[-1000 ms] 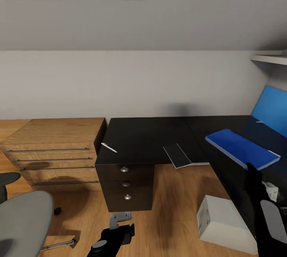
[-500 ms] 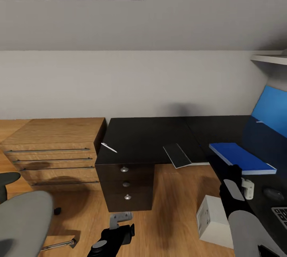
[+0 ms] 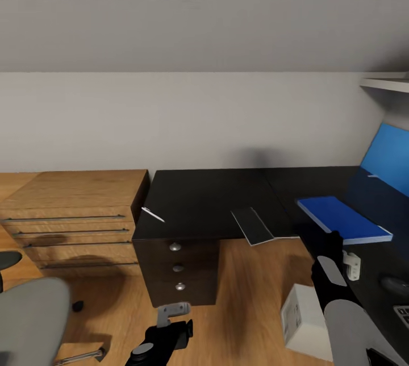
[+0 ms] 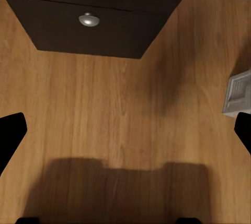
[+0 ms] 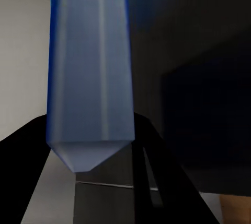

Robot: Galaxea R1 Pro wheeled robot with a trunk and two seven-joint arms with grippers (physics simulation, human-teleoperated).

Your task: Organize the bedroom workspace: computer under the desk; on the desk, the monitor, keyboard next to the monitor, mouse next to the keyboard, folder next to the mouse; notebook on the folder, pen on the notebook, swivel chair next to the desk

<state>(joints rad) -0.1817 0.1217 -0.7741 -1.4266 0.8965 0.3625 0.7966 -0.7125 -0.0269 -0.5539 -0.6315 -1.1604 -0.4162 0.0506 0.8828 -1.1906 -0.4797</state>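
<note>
Folder (image 3: 342,218) held above tabletop (image 3: 210,198); right hand (image 3: 332,246) gripping its near edge. Next: notebook (image 3: 253,225) squarely onto folder

My right arm (image 3: 346,320) is glossy black at the wrist with a long pale grey oval panel, widening into a grey shell. A small white fitting sits beside it, perhaps a camera mount. My left pincer (image 3: 162,332) is black with a grey disc and light grey bracket.
</note>
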